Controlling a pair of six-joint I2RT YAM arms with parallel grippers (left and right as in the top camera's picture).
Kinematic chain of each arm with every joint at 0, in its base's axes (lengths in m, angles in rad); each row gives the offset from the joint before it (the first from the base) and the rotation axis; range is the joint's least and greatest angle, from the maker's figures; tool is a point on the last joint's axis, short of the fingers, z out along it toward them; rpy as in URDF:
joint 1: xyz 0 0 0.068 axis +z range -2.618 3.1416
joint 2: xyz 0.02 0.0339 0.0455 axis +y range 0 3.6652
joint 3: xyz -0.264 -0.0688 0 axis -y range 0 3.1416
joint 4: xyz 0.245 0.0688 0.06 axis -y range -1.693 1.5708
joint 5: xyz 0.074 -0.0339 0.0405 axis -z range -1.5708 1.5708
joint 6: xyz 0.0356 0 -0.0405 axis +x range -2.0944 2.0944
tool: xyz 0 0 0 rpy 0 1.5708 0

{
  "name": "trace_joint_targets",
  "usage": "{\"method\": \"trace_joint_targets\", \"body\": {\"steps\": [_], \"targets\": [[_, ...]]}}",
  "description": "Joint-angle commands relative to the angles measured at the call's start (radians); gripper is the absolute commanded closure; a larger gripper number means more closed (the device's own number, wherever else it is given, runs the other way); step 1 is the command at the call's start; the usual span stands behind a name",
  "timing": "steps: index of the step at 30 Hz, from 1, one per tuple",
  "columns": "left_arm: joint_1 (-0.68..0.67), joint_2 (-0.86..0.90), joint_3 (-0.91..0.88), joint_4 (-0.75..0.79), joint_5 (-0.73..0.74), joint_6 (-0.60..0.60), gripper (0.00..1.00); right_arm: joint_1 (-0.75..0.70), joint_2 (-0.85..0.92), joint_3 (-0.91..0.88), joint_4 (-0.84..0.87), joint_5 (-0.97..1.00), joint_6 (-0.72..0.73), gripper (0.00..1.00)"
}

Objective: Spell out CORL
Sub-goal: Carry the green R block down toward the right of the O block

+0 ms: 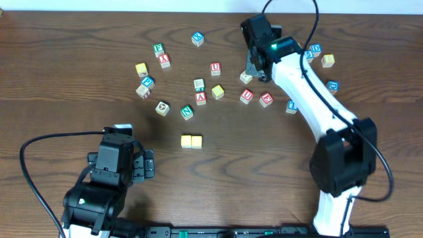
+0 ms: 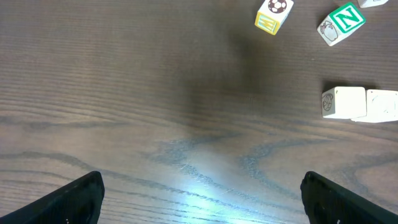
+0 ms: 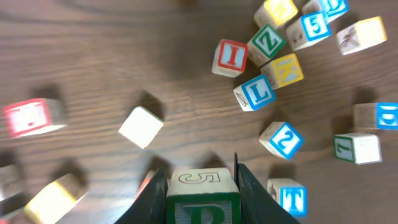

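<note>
Now | right gripper (image 3: 201, 182) pinches green-lettered cube (image 3: 203, 204) | yellow pair (image 1: 192, 141) lies at its seven o'clock overhead | left gripper (image 2: 202, 190) spread, empty

Dark brown grain on the table (image 1: 66, 79). Plain yellow on the paired cubes (image 1: 187, 140); green letter and border on the white R cube (image 3: 203, 200); blue on the L cube (image 3: 255, 93).
</note>
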Motion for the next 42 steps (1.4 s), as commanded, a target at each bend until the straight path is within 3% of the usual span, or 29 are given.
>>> {"method": "trace_joint_targets", "body": {"steps": [1, 4, 10, 27, 42], "targets": [[0.004, 0.000, 0.002, -0.003, -0.003, -0.009, 0.01, 0.056, -0.061, 0.024, -0.051, -0.026, 0.073, 0.87], [0.004, 0.000, 0.002, -0.003, -0.003, -0.009, 0.01, 0.105, -0.069, 0.024, -0.106, -0.064, 0.139, 0.91], [0.004, 0.000, 0.002, -0.003, -0.003, -0.010, 0.01, 0.222, -0.068, -0.019, -0.131, -0.068, 0.194, 0.89], [0.004, 0.000, 0.002, -0.003, -0.003, -0.010, 0.01, 0.415, -0.068, -0.419, 0.116, -0.043, 0.378, 0.93], [0.004, 0.000, 0.002, -0.003, -0.003, -0.009, 0.01, 0.488, -0.068, -0.502, 0.212, -0.042, 0.437, 0.93]]}}
